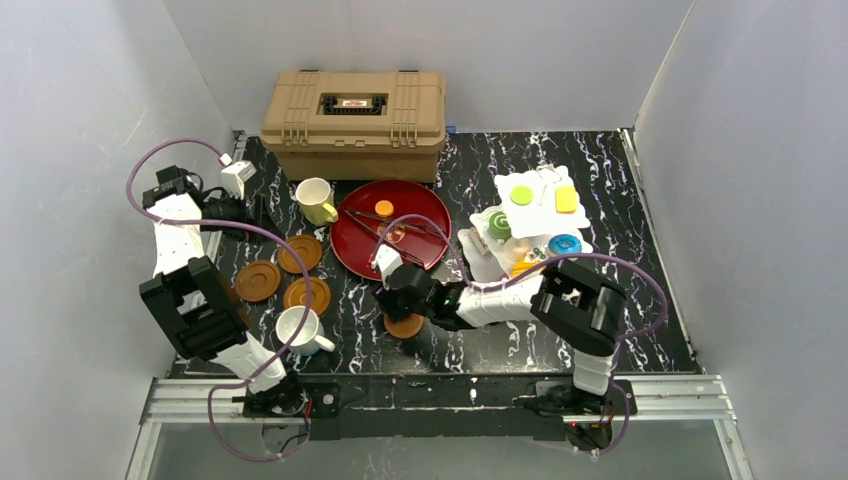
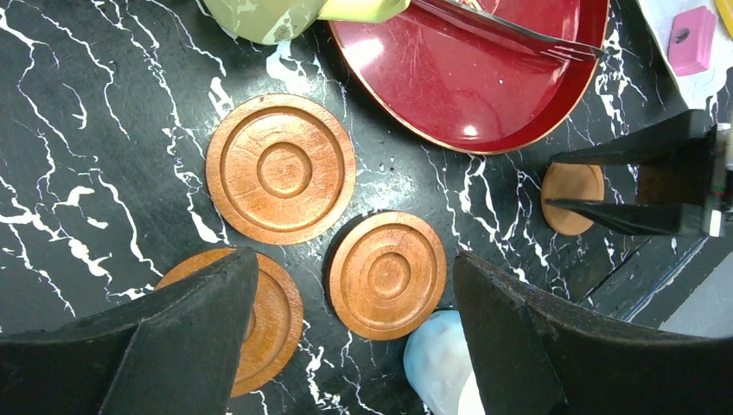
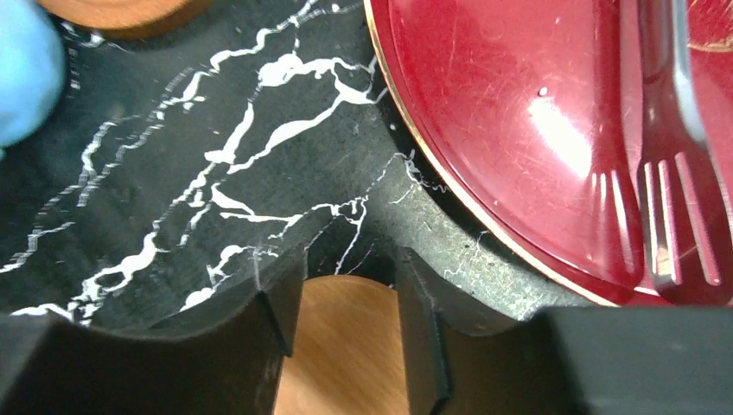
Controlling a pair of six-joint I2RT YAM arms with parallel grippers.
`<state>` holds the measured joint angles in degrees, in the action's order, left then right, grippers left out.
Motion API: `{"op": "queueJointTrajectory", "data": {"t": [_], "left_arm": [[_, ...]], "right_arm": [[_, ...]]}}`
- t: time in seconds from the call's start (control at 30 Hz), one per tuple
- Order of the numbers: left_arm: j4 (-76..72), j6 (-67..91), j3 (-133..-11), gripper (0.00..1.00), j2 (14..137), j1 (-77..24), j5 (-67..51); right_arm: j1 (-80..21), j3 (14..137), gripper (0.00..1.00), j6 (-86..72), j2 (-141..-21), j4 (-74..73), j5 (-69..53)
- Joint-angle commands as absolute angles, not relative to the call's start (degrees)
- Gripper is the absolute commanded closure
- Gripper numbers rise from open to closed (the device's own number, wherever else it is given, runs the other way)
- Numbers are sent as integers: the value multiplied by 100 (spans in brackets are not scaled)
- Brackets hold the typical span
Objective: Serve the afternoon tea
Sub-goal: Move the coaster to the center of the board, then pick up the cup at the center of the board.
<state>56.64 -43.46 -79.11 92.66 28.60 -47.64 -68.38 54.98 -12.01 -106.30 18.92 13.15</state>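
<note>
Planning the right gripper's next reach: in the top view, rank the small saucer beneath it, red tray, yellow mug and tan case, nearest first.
1. Small saucer, under the right gripper.
2. Red tray, just behind.
3. Yellow mug, back left.
4. Tan case, far back.

Red tray (image 1: 355, 245) sits just ahead of the right end effector (image 3: 350, 259), its rim close to the tips. A fork (image 3: 674, 216) lies in it, tines pointing back at the end effector. Further beyond, just behind the tray, is the tan case (image 1: 353, 120), lid down. Black, white-veined worktop (image 1: 620, 300) underneath.
</note>
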Motion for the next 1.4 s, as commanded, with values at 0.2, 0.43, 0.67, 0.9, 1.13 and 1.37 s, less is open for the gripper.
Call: {"op": "queueJointTrajectory", "data": {"t": [0.2, 0.43, 0.67, 0.9, 1.13, 1.37], "left_arm": [[5711, -3877, -8147, 21, 9198, 2843, -4801], [5502, -3655, -8047, 18, 9086, 2840, -4711], [5481, -3639, -8063, 18, 9064, 2840, -4673], [5469, -3648, -8082, 18, 9032, 2839, -4781], [5478, -3608, -8095, 17, 9026, 2853, -4799], [5527, -3384, -8296, 12, 9338, 2981, -4814]], "right_arm": [[-7283, 6310, 18, -688, -9816, 1803, 268], [-7617, 6970, 2, -535, -10299, 1617, -673], [-7815, 7649, 7, -430, -10951, 1148, -785], [-7900, 7641, 14, -292, -11046, 971, -366], [-7953, 7384, 24, -242, -11136, 1432, -34], [-8007, 7120, 32, -203, -11328, 2003, 486]]}}
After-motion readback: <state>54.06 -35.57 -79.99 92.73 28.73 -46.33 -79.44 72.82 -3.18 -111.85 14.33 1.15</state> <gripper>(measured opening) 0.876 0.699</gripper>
